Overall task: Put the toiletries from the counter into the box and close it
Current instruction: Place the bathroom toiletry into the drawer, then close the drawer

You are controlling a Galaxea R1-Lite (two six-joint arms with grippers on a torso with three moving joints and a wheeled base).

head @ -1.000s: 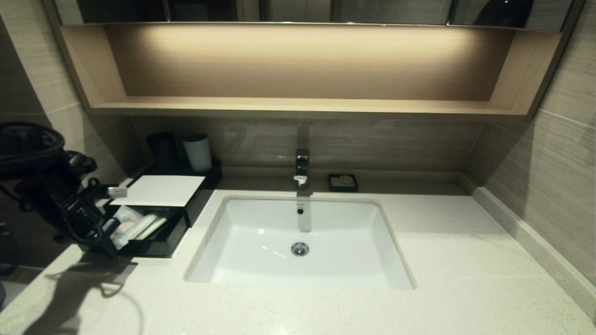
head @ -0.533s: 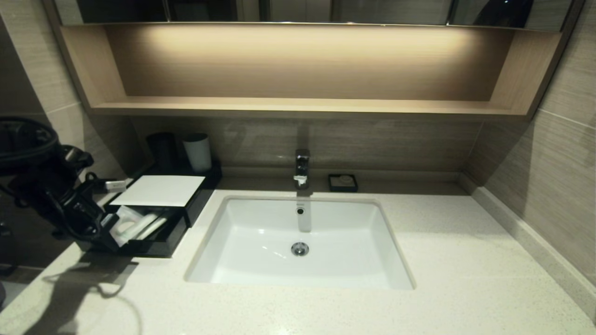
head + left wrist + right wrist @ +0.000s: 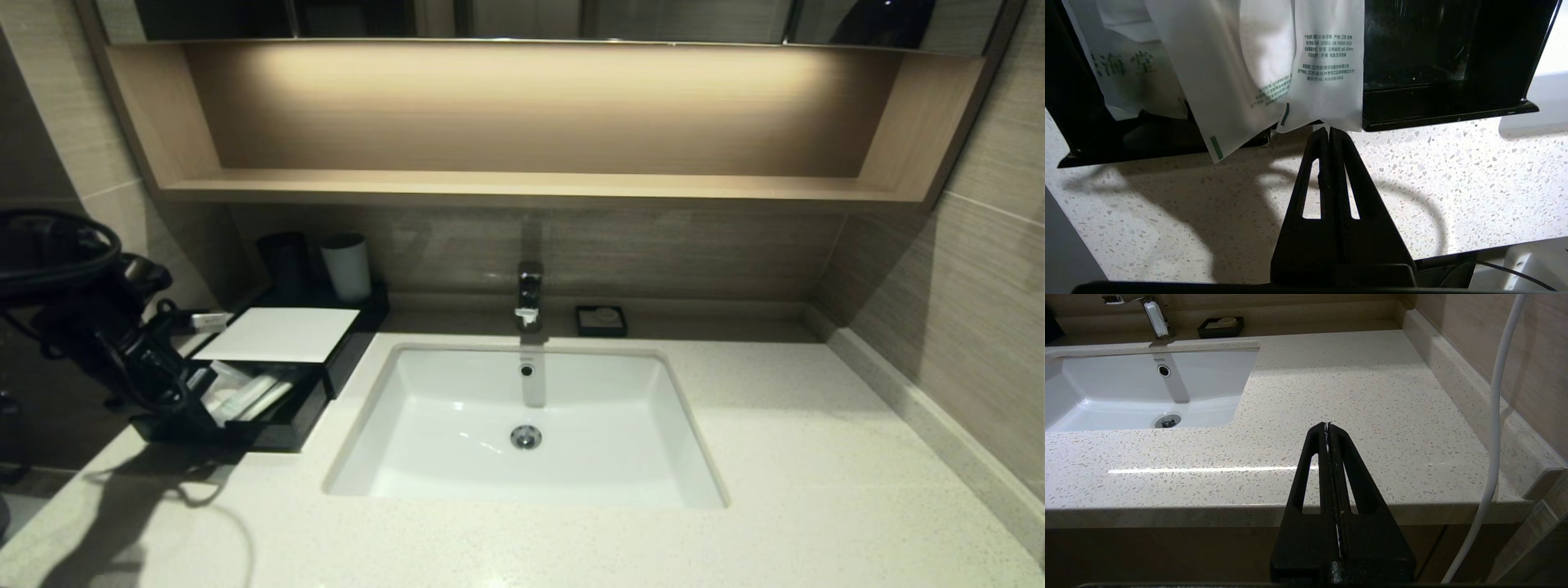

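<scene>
Speckled stone counter (image 3: 784,457) fills most of the head view, w/ the white sink (image 3: 522,425) sunk at centre and faucet (image 3: 529,296) at 12 o'clock from the drain. Black box (image 3: 269,433) sits at roughly 9 o'clock from the sink, hard against the counter's left end; its drawer is pulled out toward the front from under the fixed white top, so the drawer is open for loading. Two cups (image 3: 346,266) stand at 12 o'clock from the white top, and a small soap dish (image 3: 601,320) at 3 o'clock from the faucet. Toiletries, i.e. white sachets (image 3: 1327,65), lie in the open compartment, but in the left wrist view at least two ends stick out over the box's near wall above the counter, prob. because they're longer than the compartment. Left gripper (image 3: 1329,130) sits at 9 o'clock of the box in the head view, fingers pressed together w/ nothing between them, tip just at the edge of the printed sachet; my read is closed fingers make a blunt pusher for nudging the ends inside. Drawer can't slide shut cleanly till that's done, so the closing step isn't due yet. Right gripper (image 3: 1327,425) is parked off the counter's front edge, at 5 o'clock from the sink, pinched closed and empty.
</scene>
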